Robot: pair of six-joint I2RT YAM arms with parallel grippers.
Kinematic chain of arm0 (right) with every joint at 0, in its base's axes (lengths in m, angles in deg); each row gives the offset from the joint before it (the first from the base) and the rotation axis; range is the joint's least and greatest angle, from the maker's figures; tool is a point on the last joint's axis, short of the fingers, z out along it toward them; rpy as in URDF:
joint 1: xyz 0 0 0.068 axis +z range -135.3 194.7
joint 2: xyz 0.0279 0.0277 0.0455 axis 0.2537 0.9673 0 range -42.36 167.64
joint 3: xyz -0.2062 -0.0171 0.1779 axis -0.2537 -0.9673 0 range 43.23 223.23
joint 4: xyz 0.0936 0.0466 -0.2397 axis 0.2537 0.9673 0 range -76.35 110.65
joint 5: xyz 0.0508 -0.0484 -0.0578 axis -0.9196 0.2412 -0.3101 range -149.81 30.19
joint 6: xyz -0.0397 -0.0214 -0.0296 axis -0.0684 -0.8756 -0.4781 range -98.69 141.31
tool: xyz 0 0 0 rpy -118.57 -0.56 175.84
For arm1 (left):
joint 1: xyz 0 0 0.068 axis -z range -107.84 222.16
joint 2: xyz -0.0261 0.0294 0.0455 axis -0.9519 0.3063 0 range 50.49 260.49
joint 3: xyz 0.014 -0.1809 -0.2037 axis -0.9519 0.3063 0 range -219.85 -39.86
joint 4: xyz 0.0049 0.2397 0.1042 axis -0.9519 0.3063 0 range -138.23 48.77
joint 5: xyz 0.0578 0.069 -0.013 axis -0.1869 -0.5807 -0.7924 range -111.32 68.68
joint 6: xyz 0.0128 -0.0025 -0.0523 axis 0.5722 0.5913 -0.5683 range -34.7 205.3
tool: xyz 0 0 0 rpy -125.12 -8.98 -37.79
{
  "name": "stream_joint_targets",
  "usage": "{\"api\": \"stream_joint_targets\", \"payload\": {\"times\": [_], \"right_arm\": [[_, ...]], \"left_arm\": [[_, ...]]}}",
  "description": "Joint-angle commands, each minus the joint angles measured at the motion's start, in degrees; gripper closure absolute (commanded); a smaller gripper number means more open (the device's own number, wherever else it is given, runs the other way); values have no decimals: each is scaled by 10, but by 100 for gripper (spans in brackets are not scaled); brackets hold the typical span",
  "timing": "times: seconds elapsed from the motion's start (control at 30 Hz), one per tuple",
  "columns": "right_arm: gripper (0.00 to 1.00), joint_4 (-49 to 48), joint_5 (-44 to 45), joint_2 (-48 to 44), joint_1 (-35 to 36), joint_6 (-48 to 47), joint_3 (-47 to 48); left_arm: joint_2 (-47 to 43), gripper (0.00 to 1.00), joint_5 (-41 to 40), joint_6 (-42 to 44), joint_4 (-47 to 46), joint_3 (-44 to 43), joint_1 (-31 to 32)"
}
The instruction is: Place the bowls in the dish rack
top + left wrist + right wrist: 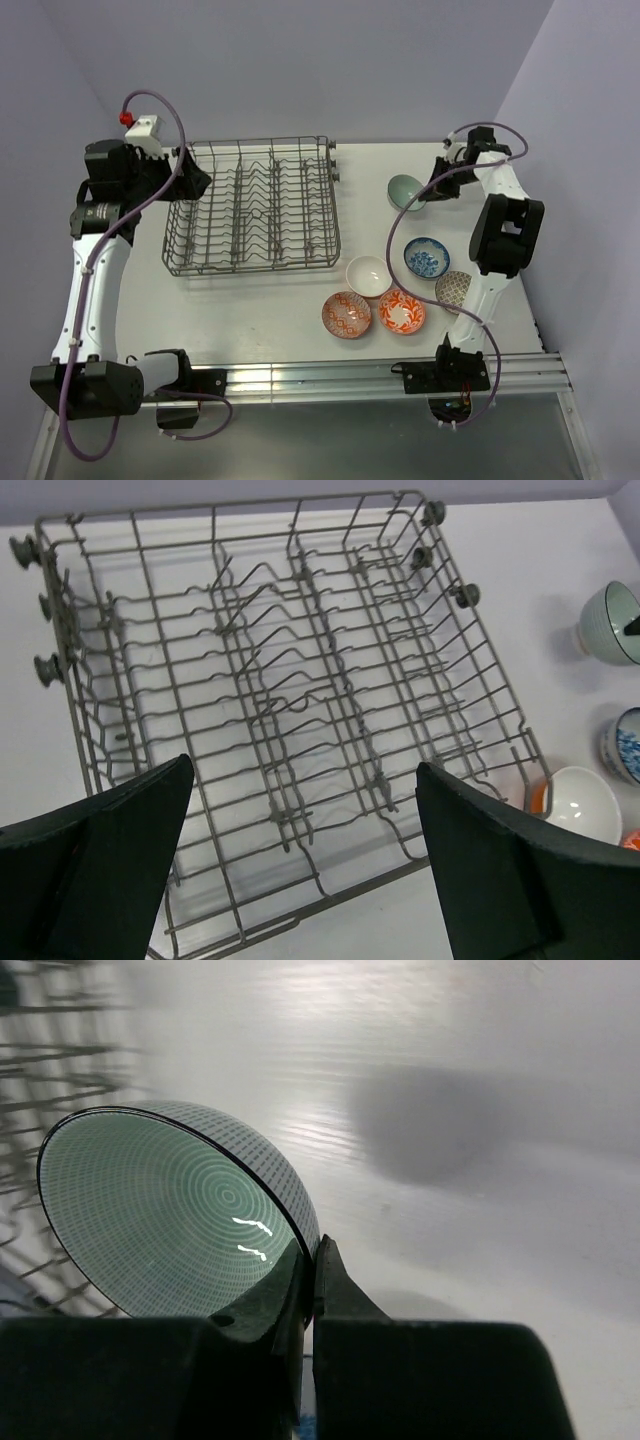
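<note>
Rim of bowl between right jaws

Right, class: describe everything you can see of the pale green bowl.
The pale green bowl is small, round and glossy, like glazed ceramic, with fine rings inside, a dark rim and a short foot. It is tilted at the table's far right, apart from the rack. The right gripper is shut on its rim.
</note>
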Motion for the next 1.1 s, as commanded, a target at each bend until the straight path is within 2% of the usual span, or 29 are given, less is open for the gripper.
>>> {"api": "stream_joint_targets", "payload": {"times": [0.0, 0.07, 0.17, 0.3, 0.43, 0.47, 0.7, 1.07], "right_arm": [[100, -11, -144, -102, 3, 17, 60], [100, -22, -179, -123, 10, 40, 69], [100, -50, -237, -143, 28, 73, 71], [100, -135, -272, -182, 78, 142, 38], [100, -138, -262, -193, 118, 140, 42], [100, -140, -262, -193, 152, 140, 47], [100, -153, -263, -175, 236, 139, 71], [100, -184, -288, -149, 298, 172, 56]], "left_arm": [[32, 0, 69, 31, 46, -82, 0], [40, 1, 104, 8, 54, -96, -1], [33, 0, 164, -60, 10, -84, 0], [-8, 1, 233, -174, -140, -13, 2], [-20, 1, 264, -271, -234, 36, 13], [-18, 1, 281, -297, -242, 41, 17], [6, 1, 309, -379, -321, 96, 90], [5, 2, 238, -459, -376, 143, 157]]}}
